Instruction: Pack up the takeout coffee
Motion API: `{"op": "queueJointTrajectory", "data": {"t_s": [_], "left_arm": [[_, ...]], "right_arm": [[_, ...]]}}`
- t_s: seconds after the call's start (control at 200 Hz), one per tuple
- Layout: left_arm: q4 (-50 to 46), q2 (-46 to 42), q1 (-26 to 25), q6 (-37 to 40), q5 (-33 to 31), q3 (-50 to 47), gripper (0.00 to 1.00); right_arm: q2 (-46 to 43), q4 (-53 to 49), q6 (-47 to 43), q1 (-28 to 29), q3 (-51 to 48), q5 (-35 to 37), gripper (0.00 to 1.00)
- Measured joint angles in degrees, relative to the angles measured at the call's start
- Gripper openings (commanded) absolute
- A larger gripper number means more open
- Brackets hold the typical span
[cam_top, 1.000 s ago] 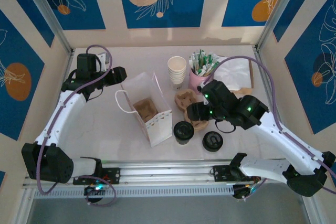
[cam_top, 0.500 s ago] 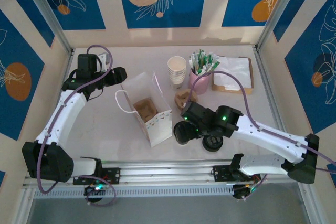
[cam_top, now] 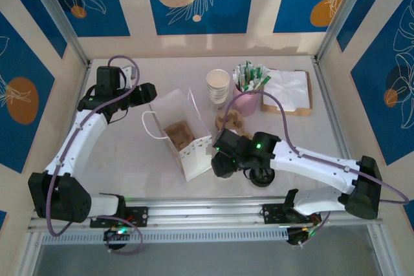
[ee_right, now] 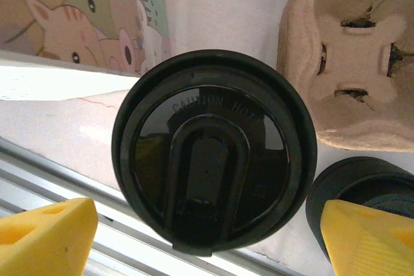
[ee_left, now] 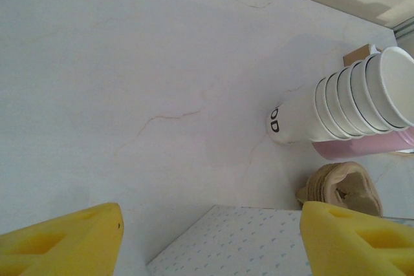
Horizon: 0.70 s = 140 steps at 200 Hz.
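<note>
The takeout coffee (ee_right: 210,166) stands on the counter (cam_top: 129,159), just right of the white paper bag (cam_top: 184,137). The right hand (ee_right: 207,240) hangs over its black lid, released, fingers wide apart. The left hand (ee_left: 213,244), also released, hovers at the bag's far-left side

Bright, even overhead light; soft shadows on table (cam_top: 129,153). Faint sheen on black cup lid (ee_right: 210,159), edges slightly soft.

The top camera looks down from high behind the near edge over the whole surface (cam_top: 129,159), the left wrist one across it toward the cup stack (ee_left: 349,105), the right wrist one closely onto the takeout coffee (ee_right: 210,166); all share the pulp carrier (cam_top: 228,121).
</note>
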Motion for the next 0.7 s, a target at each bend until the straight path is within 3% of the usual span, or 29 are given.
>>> {"op": "queueJointTrajectory", "data": {"t_s": [0.7], "left_arm": [[0.0,0.44,0.0,-0.02,0.02,0.0,0.73]], "right_arm": [[1.92,1.25,-0.2,0.26,0.0,2.03,0.81]]}}
